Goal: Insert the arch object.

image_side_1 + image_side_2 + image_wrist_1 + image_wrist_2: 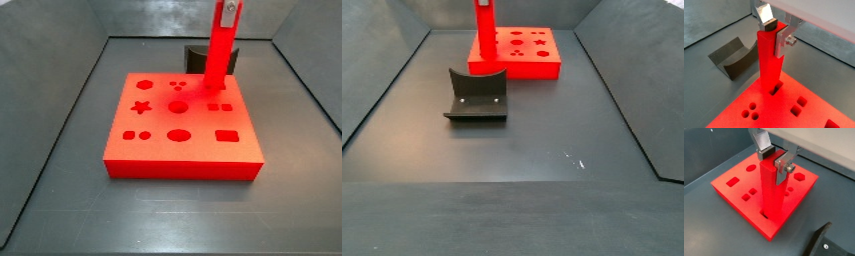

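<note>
My gripper point(776, 31) clenches the top of the arch object point(770, 62), which stands upright with its foot by a slot at the holed board's point(737, 190) edge; any tilt could jam it on the way in.

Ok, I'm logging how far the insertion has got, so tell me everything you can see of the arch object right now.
The arch object is a long, slender, bright red bar with flat faces and a smooth, plastic-like look, the same red as the holed board. It stands upright, its lower end by a hole near one edge of the board in both wrist views. The gripper is closed on its upper end, a silver finger flat against its side. In a side view it rises in front of the dark grey block.
</note>
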### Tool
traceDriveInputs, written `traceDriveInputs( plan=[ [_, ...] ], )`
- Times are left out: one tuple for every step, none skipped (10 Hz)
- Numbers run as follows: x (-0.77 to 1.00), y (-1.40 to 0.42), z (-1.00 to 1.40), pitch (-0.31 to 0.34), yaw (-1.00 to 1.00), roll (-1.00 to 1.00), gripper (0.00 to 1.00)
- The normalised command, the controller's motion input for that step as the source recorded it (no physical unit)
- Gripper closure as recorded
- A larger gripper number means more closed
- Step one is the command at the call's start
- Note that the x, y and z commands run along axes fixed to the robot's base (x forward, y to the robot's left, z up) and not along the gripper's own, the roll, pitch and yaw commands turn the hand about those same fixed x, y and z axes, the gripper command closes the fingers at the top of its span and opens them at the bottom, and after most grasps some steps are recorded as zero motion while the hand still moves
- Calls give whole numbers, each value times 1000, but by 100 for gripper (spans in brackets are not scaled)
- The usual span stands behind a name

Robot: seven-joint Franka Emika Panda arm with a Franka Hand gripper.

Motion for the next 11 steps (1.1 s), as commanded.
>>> traceDriveInputs(
  plan=[
    [0,-14,-223,0,154,57,100],
    [29,-120,-214,0,254,94,100],
    [71,-114,-209,0,277,41,100],
    [86,-111,-206,0,286,0,100],
    [140,-80,-160,0,274,-17,100],
    [0,-29,-146,-1,74,-46,100],
    [120,-74,-126,-26,0,-61,100],
    [191,-111,-77,-36,-80,-36,100],
    [163,-126,-74,-31,-186,-29,100],
    [63,-123,-71,0,-234,-1,100],
    [0,-23,-143,0,-151,0,100]
  ],
)
